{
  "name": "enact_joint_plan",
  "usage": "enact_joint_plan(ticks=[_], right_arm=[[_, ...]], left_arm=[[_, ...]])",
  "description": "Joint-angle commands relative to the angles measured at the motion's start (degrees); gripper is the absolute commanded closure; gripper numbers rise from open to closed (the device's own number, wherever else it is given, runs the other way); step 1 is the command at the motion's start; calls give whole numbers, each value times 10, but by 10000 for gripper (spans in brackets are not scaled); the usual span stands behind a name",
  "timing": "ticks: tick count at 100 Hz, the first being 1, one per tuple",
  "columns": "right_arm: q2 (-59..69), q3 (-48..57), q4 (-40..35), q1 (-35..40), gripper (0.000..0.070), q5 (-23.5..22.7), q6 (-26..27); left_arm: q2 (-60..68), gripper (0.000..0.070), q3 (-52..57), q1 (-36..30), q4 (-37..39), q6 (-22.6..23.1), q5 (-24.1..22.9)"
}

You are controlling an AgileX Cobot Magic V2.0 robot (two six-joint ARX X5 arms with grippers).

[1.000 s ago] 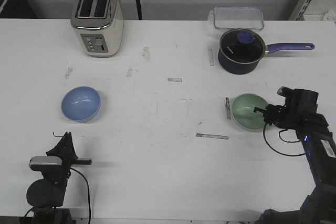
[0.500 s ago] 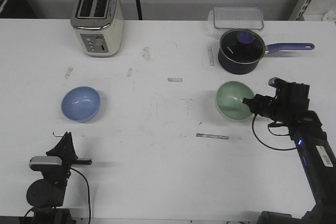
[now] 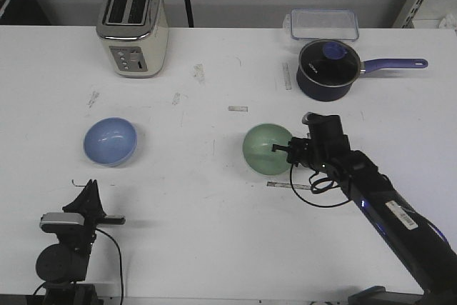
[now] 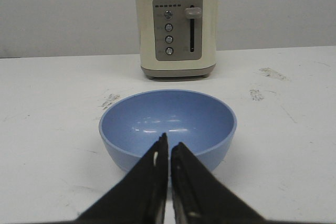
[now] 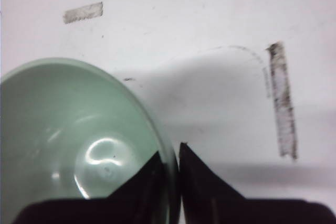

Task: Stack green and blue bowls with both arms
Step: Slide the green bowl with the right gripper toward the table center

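Note:
The green bowl [image 3: 265, 149] hangs above the middle of the table, tilted, its rim pinched by my right gripper [image 3: 288, 150]. In the right wrist view the bowl [image 5: 68, 140] fills one side and the gripper [image 5: 172, 153] has one finger inside the rim and one outside. The blue bowl [image 3: 110, 141] sits upright on the table at the left. In the left wrist view it [image 4: 168, 124] is just ahead of my left gripper [image 4: 169, 144], which is shut and empty, short of the bowl's near wall. The left arm [image 3: 68, 237] rests at the front left edge.
A cream toaster [image 3: 133, 26] stands at the back left, also in the left wrist view [image 4: 177, 27]. A dark navy saucepan [image 3: 326, 69] with a purple handle and a clear lidded box [image 3: 323, 24] stand at the back right. Tape strips [image 3: 288, 186] mark the table.
My right gripper has lifted the green bowl off the table at the right and carried it left toward the middle, tilting it. The left arm and blue bowl have not moved.

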Motion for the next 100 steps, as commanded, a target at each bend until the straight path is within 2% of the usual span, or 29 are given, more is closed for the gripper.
enact_joint_plan(ticks=[1, 41, 85, 92, 100], right_arm=[[17, 7, 16, 23, 693, 12, 44], [78, 7, 84, 133, 693, 66, 162], [97, 7, 89, 149, 687, 65, 173], [97, 7, 88, 149, 659, 65, 173], [97, 7, 88, 149, 549, 65, 173]], left_arm=[[-1, 697, -13, 0, 7, 9, 2], [-1, 697, -13, 0, 7, 9, 2], [-1, 697, -13, 0, 7, 9, 2], [-1, 697, -13, 0, 7, 9, 2], [-1, 697, -13, 0, 7, 9, 2]])
